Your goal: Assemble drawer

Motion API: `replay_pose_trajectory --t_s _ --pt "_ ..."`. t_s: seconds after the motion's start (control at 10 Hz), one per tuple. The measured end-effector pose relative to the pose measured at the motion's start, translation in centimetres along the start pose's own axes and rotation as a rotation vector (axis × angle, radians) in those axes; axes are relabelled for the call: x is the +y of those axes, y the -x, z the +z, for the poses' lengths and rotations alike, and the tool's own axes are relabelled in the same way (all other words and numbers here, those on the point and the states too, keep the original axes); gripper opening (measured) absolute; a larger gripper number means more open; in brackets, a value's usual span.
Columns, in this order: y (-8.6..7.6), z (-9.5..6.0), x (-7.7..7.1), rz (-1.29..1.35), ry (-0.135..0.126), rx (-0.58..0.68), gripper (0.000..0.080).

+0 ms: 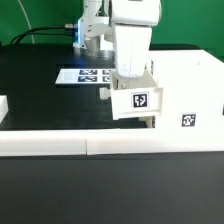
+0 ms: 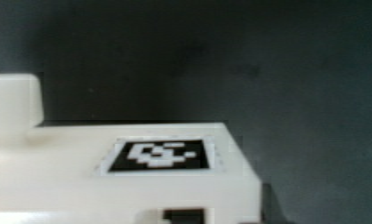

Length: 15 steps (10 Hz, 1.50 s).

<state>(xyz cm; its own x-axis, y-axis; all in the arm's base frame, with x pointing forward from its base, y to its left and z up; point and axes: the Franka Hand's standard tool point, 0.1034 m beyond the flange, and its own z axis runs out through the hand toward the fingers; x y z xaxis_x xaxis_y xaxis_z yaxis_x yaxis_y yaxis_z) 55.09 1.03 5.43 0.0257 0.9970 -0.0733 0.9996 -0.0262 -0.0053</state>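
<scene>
Exterior view: arm over tagged drawer (image 1: 140,98) by marker board (image 1: 84,75); wrist view only tag closeup; hand (image 1: 131,82) state unclear.

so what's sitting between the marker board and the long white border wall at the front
In the exterior view, the drawer housing stands between the marker board and the border wall, with the gripper down on it.

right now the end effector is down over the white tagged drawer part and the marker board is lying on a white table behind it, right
Not quite: the table is black, not white, as the exterior view shows. The rest holds: the end effector is down over the white tagged drawer part, and the marker board lies behind it.
</scene>
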Motion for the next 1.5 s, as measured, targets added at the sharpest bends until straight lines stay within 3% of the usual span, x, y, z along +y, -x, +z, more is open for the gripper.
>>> replay_pose_trajectory --t_s 0.4,1.2,1.3,1.4,1.5 --pt "0.16 0.01 0.11 -0.051 0.011 -0.005 0.0044" --pt "-0.06 -0.12 0.00 -0.013 0.002 -0.007 0.0075" --pt "-0.19 -0.14 -0.01 -0.015 0.001 -0.006 0.0271" --pt "-0.36 -0.26 -0.01 -0.018 -0.005 -0.008 0.0271" --pt "-0.56 -0.44 0.07 -0.021 -0.008 -0.008 0.0483"
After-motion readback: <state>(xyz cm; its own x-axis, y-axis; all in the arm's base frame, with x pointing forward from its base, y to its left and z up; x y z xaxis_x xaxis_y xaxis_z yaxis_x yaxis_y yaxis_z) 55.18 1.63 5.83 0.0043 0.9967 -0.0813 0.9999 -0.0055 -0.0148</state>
